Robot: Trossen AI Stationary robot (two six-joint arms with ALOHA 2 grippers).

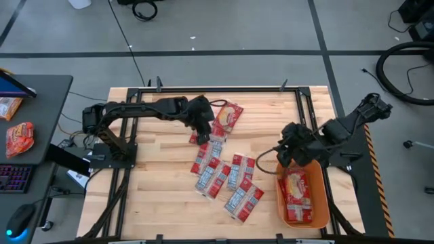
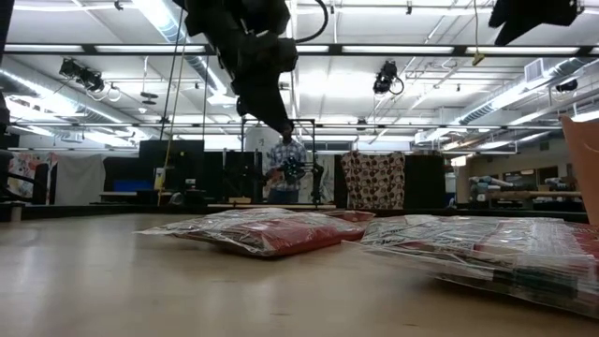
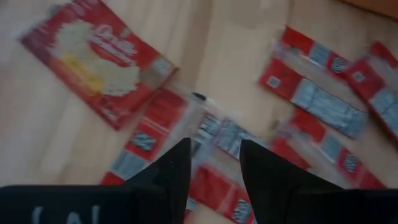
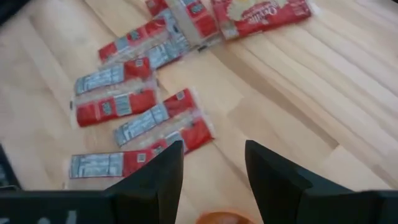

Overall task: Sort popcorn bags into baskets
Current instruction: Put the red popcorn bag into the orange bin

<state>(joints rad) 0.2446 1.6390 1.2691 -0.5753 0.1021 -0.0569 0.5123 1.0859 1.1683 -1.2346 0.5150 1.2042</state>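
Note:
Several small flat red popcorn packets (image 1: 220,173) with grey-white label panels lie scattered flat on the wooden table. A red bag picturing popcorn (image 1: 228,118) lies at their far end. My left gripper (image 1: 202,129) hovers open above the packets nearest that bag (image 3: 149,134), its fingers clear of them. The orange basket (image 1: 325,203) sits at the table's near right and holds another popcorn bag (image 1: 296,193). My right gripper (image 1: 288,152) is open and empty above the basket's far end (image 4: 217,219).
A black metal frame (image 1: 203,88) borders the table. Bare wood lies to the left of the packets (image 1: 156,176). A dark side table on the left carries an orange snack bag (image 1: 19,139) and a keyboard. A person stands far off in the room (image 2: 285,164).

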